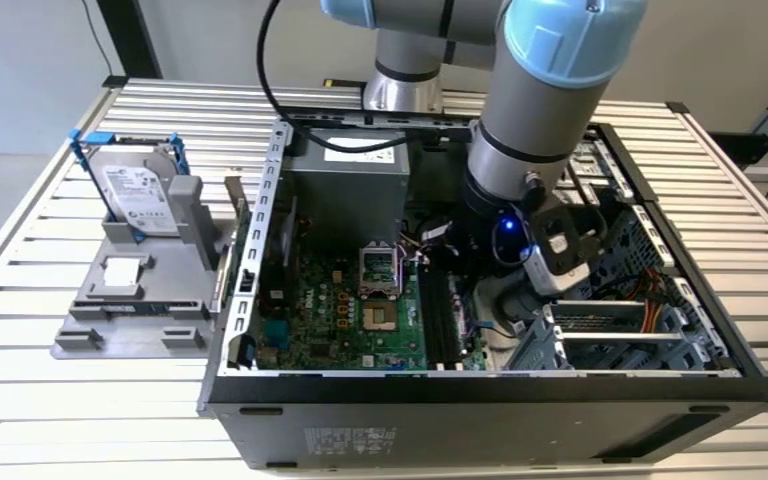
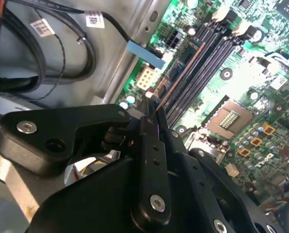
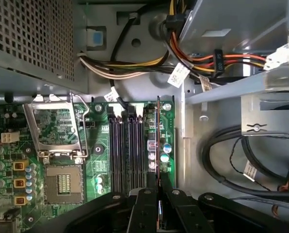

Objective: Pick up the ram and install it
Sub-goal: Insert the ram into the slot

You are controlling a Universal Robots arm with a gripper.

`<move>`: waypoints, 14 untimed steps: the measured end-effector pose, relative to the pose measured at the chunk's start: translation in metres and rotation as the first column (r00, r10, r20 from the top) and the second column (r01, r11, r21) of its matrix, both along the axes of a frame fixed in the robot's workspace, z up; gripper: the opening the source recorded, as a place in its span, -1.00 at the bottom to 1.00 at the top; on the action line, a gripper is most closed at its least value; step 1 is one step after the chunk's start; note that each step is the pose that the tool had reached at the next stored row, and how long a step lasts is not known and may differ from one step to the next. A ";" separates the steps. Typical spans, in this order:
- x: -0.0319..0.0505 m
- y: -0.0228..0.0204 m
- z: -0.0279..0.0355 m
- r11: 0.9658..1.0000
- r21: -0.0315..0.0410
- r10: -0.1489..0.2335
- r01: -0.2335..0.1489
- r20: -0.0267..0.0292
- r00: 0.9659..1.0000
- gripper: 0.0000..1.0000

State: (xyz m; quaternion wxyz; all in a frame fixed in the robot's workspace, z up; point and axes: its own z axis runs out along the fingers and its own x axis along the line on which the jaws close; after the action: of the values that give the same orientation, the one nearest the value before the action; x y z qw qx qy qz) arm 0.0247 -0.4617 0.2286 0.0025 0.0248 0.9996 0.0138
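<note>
The ram [image 3: 158, 141] is a thin dark stick seen edge-on, and my gripper [image 3: 159, 187] is shut on one end of it. It runs parallel to the black memory slots [image 3: 127, 145] of the green motherboard [image 3: 98, 160], along their side nearest the metal drive bay. In the second wrist view the ram [image 2: 176, 77] shows a copper-coloured edge reaching from my gripper [image 2: 151, 104] over the slots [image 2: 210, 51]. Whether it touches a slot I cannot tell. In the exterior view my gripper [image 1: 498, 300] is down inside the open computer case [image 1: 491, 395].
A silver hard drive with blue rails [image 1: 137, 195] stands on a grey holder [image 1: 131, 300] at the exterior view's left, outside the case. Inside are the power supply [image 1: 344, 185], the open CPU socket [image 3: 57, 126], cable bundles [image 3: 135, 63] and the drive cage [image 1: 624, 340].
</note>
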 end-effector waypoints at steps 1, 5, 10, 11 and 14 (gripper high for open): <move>-0.0003 -0.0002 -0.0011 1.000 0.000 0.000 0.000 -0.001 1.000 -1.00; -0.0003 -0.0040 -0.0014 1.000 0.000 0.000 0.000 -0.001 1.000 -1.00; -0.0006 -0.0110 -0.0014 1.000 0.000 0.001 -0.001 -0.001 1.000 -1.00; -0.0007 -0.0124 -0.0014 1.000 0.000 0.001 -0.001 -0.001 1.000 -1.00; -0.0012 -0.0134 -0.0014 1.000 0.000 0.014 -0.014 -0.001 1.000 -1.00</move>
State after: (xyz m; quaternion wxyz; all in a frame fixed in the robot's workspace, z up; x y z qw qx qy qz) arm 0.0235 -0.4751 0.2272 0.0018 0.0177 0.9997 0.0139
